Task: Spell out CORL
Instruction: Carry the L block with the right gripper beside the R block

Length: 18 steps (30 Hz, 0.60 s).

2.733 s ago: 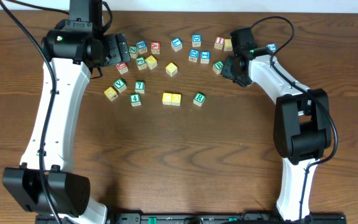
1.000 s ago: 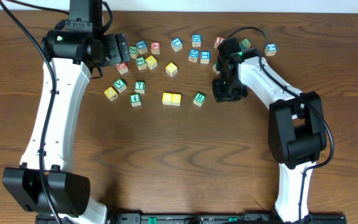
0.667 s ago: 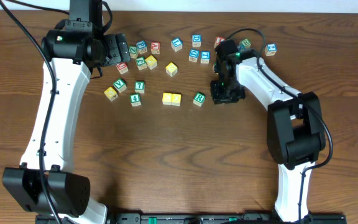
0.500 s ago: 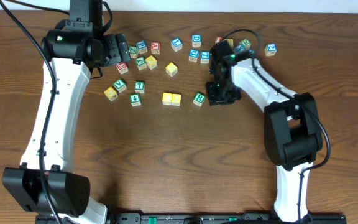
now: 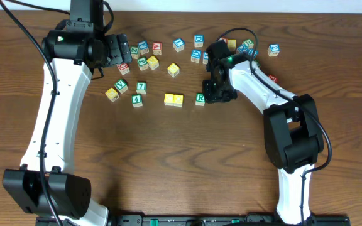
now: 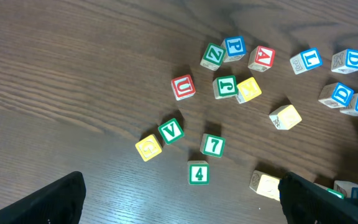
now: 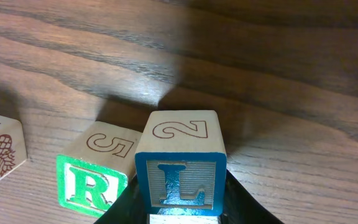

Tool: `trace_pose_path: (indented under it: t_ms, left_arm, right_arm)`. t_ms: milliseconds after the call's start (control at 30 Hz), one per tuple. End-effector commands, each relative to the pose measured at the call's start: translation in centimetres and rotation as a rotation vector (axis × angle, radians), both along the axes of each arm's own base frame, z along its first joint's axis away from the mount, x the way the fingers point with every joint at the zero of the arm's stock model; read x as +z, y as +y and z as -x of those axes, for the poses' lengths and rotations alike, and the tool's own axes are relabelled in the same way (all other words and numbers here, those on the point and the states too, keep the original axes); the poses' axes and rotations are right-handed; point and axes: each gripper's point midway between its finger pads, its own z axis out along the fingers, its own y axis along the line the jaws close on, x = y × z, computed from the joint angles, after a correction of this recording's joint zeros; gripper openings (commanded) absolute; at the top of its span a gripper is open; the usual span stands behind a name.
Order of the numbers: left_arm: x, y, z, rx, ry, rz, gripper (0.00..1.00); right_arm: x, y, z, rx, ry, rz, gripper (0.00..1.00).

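— Where do we have the L block (image 7: pixel 180 174)?

— Clamped between the fingers of the right gripper (image 5: pixel 217 93), low in the wrist view at 6 o'clock. It is a cube, so we find no long axis. Its blue L faces the wrist camera and reads upright there, and the face above carries a red-outlined 2.

— And its neighbour?

— The R block (image 7: pixel 91 186) sits at the L block's 9 o'clock, green R toward the camera and a 5 on top. We cannot tell whether the two touch. From overhead, the gripper stands just beside the R block at its 3 o'clock, and two yellow blocks (image 5: pixel 173 99) lie side by side at the R block's 9 o'clock on the wooden table (image 5: pixel 168 157).

— The other arm?

— The left gripper (image 5: pixel 119 53) hangs over the loose blocks at 10 o'clock, its jaws wide apart and holding nothing. Below it we read a red U (image 6: pixel 183 87), a green V (image 6: pixel 171 130), a 7 (image 6: pixel 213 145) and a 4 (image 6: pixel 197 173).
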Motion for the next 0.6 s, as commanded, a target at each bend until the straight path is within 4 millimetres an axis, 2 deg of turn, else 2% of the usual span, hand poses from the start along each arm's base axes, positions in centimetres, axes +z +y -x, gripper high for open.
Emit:
trace_pose_path:
  t_ms: [0,167,567]
  left_arm:
    - [0.41,0.34,-0.07,0.014,-0.010,-0.008,0.98]
    - [0.41,0.34,-0.07,0.014,-0.010,-0.008,0.98]
    - [0.41,0.34,-0.07,0.014,-0.010,-0.008,0.97]
  right_arm:
    - [1.30,1.14,0.14,0.010,-0.030,-0.020,0.27]
    - [1.29,1.34,0.27,0.008,-0.028,-0.018,0.27]
    - [1.85,0.82,0.32,-0.016,-0.012,-0.013,0.45]
